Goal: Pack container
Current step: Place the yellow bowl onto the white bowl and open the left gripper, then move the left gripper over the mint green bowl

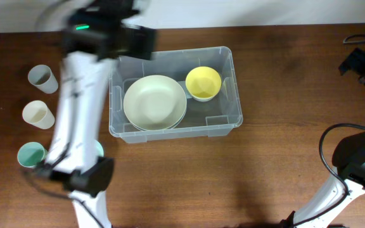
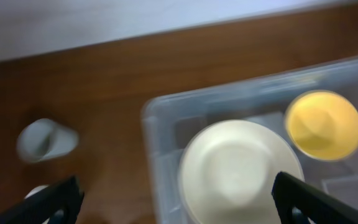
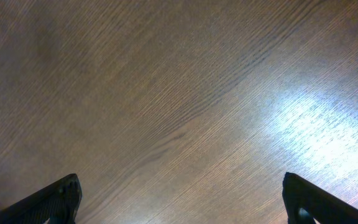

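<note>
The container is a clear plastic bin at the table's middle. It holds a large cream bowl on the left and a small yellow bowl at the back right. My left gripper is blurred above the bin's back left corner. In the left wrist view the left gripper is open and empty above the container, the cream bowl and the yellow bowl. My right gripper is at the far right, and in its wrist view it is open over bare wood.
Three cups stand left of the bin: a grey cup, a cream cup and a green cup. The grey cup also shows in the left wrist view. My left arm runs between the cups and the bin.
</note>
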Available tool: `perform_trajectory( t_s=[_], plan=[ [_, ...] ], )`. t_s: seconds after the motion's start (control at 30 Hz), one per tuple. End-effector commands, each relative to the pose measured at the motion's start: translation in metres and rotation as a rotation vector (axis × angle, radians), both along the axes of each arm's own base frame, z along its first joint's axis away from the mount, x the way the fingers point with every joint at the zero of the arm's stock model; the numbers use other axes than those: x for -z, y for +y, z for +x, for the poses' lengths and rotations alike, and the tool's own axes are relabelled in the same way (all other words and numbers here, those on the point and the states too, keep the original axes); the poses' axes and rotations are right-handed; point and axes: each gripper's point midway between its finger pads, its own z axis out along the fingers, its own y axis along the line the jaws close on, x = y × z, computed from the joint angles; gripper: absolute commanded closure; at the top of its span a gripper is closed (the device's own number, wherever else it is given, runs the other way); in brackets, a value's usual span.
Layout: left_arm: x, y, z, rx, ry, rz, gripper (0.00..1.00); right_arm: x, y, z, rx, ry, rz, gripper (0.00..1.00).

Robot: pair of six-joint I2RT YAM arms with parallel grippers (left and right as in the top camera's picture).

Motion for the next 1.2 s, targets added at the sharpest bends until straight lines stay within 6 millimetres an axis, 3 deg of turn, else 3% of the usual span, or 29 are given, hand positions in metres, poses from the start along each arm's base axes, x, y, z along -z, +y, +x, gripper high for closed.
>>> perform_trajectory(
  t_s=[0.0,0.1,0.27,0.43,0.57,0.73,0.93,1.17],
  plan=[
    [-0.018,0.04,-0.022,-0.176,-0.016,-0.049,0.01,0.002,-0.004,-0.002,0.009,0.011,-0.007,0.01],
    [-0.014,0.063,-0.04,-0.257,0.039,-0.058,0.01,0.002,-0.004,-0.002,0.009,0.011,-0.007,0.01],
    [0.003,0.058,-0.044,-0.239,0.111,-0.106,0.01,0.002,-0.004,-0.002,0.009,0.011,-0.007,0.01],
    [0.041,0.063,-0.059,-0.28,0.251,-0.087,0.01,0.002,-0.004,-0.002,0.009,0.011,-0.007,0.01],
    [0.071,0.078,-0.091,-0.384,0.374,-0.079,0.01,0.002,-0.004,-0.002,0.009,0.011,-0.007,0.01],
    [0.089,0.101,-0.146,-0.504,0.446,-0.08,0.01,0.002,-0.004,-0.002,0.009,0.011,-0.007,0.01],
    [0.113,0.1,-0.184,-0.5,0.429,-0.112,0.01,0.002,-0.004,-0.002,0.009,0.011,-0.007,0.01],
    [0.188,0.09,-0.205,-0.435,0.469,-0.144,0.01,0.002,-0.004,-0.002,0.009,0.011,-0.007,0.01]
  ],
)
